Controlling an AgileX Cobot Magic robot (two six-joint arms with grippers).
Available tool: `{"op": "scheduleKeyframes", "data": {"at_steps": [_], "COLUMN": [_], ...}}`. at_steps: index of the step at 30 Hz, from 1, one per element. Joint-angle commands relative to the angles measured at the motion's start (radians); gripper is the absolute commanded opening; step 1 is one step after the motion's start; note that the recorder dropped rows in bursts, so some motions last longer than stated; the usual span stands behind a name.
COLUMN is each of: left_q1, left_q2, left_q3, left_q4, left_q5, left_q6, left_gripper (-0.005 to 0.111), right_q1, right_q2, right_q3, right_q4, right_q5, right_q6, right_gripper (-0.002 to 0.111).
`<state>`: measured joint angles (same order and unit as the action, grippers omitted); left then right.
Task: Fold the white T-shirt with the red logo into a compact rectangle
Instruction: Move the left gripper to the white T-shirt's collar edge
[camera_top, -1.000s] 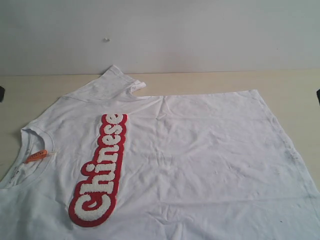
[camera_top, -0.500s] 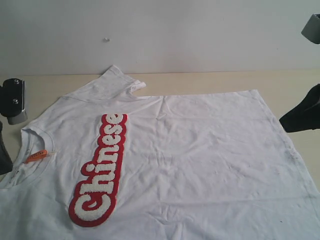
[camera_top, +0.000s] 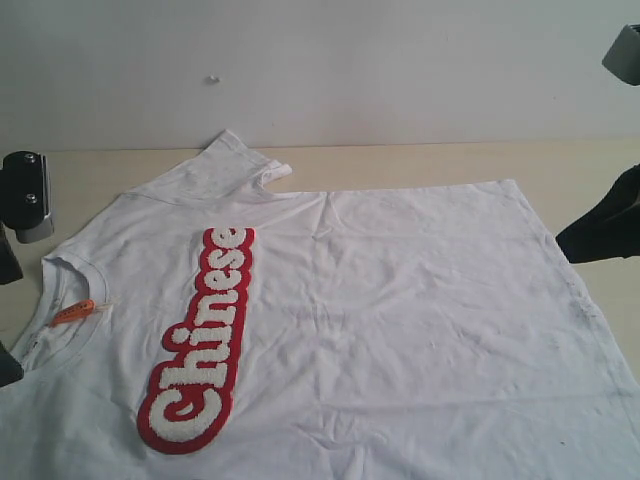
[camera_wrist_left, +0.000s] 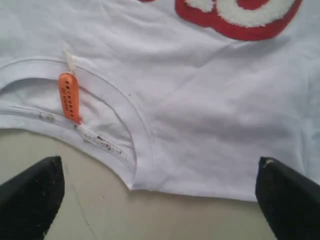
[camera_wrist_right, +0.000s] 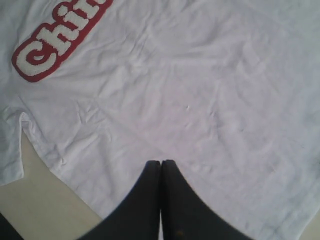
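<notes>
The T-shirt (camera_top: 400, 320) lies spread flat, front side up, on a pale table (camera_top: 420, 165), covering most of it; its near part runs out of the exterior view. The cloth bears shallow creases. The logo (camera_top: 200, 345), a long red patch with fuzzy white letters reading "Chinese", lies on the left half of the shirt, running from near the bottom of the view toward the far sleeve (camera_top: 235, 160). The collar (camera_top: 62, 268) lies at the left edge, with an orange tag (camera_top: 72, 312) inside it. The far sleeve lies flat, pointing toward the white wall (camera_top: 400, 70).

Left gripper (camera_wrist_left: 160, 167): jaws wide apart, holding nothing. It hangs at the collar side of the shirt. Its two dark fingers (camera_wrist_left: 30, 195) stand over bare table just beside the shirt's edge, the collar and tag between and ahead of them.

Right gripper (camera_wrist_right: 161, 162): jaws pressed together with nothing between them, the tips above plain white cloth near the shirt's edge. They do not touch the cloth. In the exterior view this arm shows as a dark shape at the right edge.
</notes>
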<state>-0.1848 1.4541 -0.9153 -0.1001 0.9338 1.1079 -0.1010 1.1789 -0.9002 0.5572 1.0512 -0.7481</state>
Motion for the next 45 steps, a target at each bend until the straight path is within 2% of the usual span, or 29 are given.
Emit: {"op": "scheduleKeyframes", "data": {"at_steps": [1, 3, 9, 15, 17, 22, 28, 31, 37, 41, 45], "left_q1": [-0.007, -0.007, -0.007, -0.007, -0.007, 0.011, 0.016, 0.016, 0.023, 0.062, 0.117], "left_q2": [-0.002, -0.004, -0.004, -0.004, 0.000, 0.019, 0.070, 0.106, 0.180, 0.241, 0.307], "left_q3": [-0.004, -0.004, -0.004, -0.004, -0.003, -0.003, -0.003, -0.003, -0.003, -0.018, -0.090], "left_q4": [-0.012, -0.012, -0.007, 0.053, 0.057, 0.131, 0.163, 0.197, 0.297, 0.261, 0.028], "left_q5": [-0.082, -0.064, -0.033, -0.040, -0.046, -0.168, -0.189, -0.245, -0.349, -0.378, -0.267], "left_q6": [-0.010, -0.006, 0.284, 0.443, 0.443, 0.409, 0.388, 0.330, 0.334, 0.369, 0.564], "left_gripper": [0.104, 0.104, 0.104, 0.104, 0.104, 0.104, 0.104, 0.104, 0.104, 0.104, 0.104], "right_q1": [-0.004, -0.004, -0.004, -0.004, -0.004, -0.004, -0.004, -0.004, -0.004, -0.004, -0.004], "right_q2": [0.003, 0.003, 0.003, 0.003, 0.003, 0.003, 0.003, 0.003, 0.003, 0.003, 0.003], "right_q3": [-0.001, -0.001, -0.001, -0.001, -0.001, -0.001, -0.001, -0.001, -0.001, -0.001, -0.001], "right_q4": [0.010, 0.010, 0.012, 0.026, 0.028, 0.066, 0.072, 0.072, 0.072, 0.074, 0.089], "right_q5": [-0.010, -0.010, -0.010, -0.010, -0.010, -0.010, -0.010, -0.010, -0.010, -0.015, -0.015], "right_q6": [-0.012, -0.011, -0.011, -0.011, -0.011, -0.011, -0.011, -0.011, -0.011, -0.011, -0.011], "right_gripper": [0.000, 0.000, 0.000, 0.000, 0.000, 0.000, 0.000, 0.000, 0.000, 0.000, 0.000]}}
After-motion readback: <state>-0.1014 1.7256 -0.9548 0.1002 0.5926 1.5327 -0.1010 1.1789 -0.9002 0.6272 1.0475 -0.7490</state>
